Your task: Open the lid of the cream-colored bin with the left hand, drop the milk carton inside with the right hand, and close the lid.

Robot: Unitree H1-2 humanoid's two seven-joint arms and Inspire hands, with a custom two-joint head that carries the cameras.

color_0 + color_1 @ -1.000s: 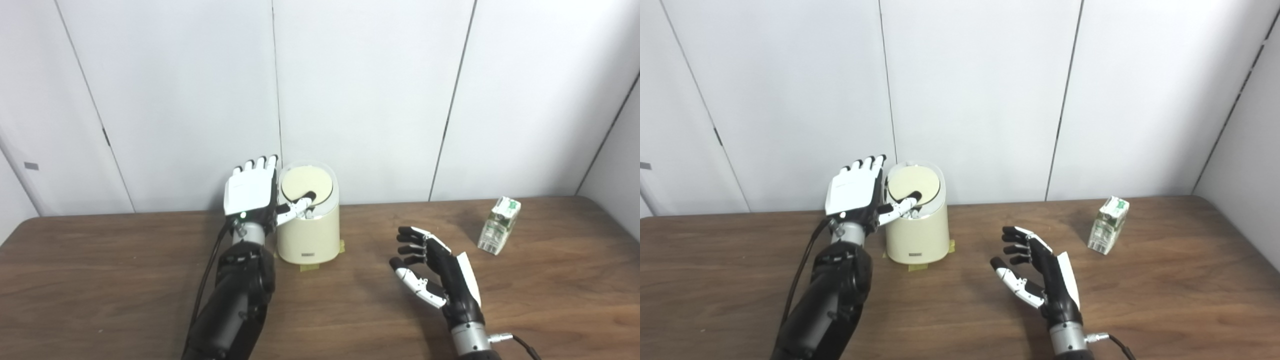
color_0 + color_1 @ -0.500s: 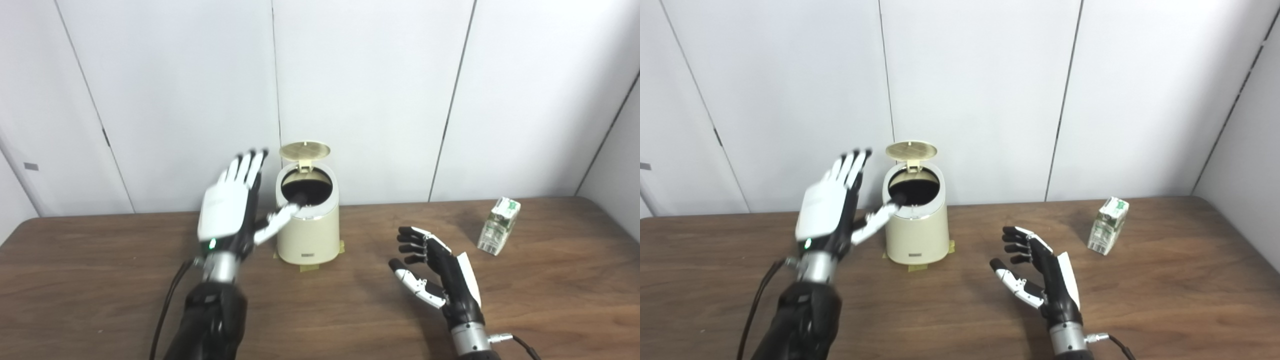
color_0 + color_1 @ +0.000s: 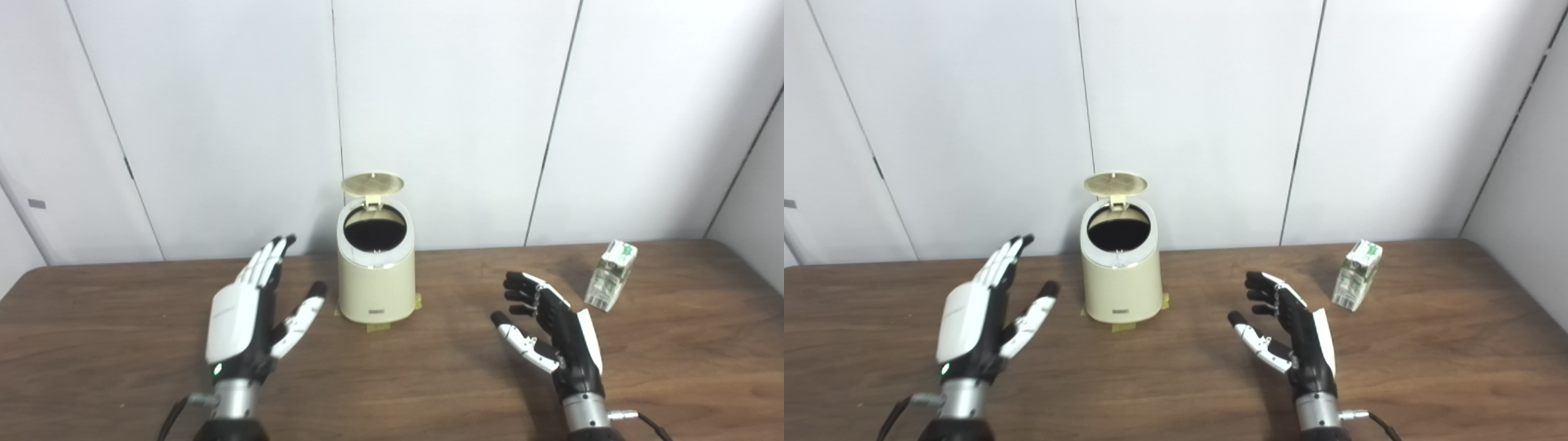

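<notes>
The right hand [image 3: 554, 334] hovers over the table [image 3: 429, 373] with fingers apart and lightly curled, holding nothing, to the right of the cream-colored bin [image 3: 376, 269] and nearer the camera. The left hand [image 3: 245, 321] is likewise spread flat and empty, to the left of the bin and apart from it. The bin's lid [image 3: 373, 183] stands tipped up at the back, and the dark mouth is clear.

The milk carton [image 3: 610, 275] stands upright well to the right of the bin, near the table's far edge, leaning a little. It looks small and creased near its gabled top, so probably light and easily crushed or knocked over. The safer hold is likely across its flat lower sides, thumb opposite fingers, with modest pressure.
</notes>
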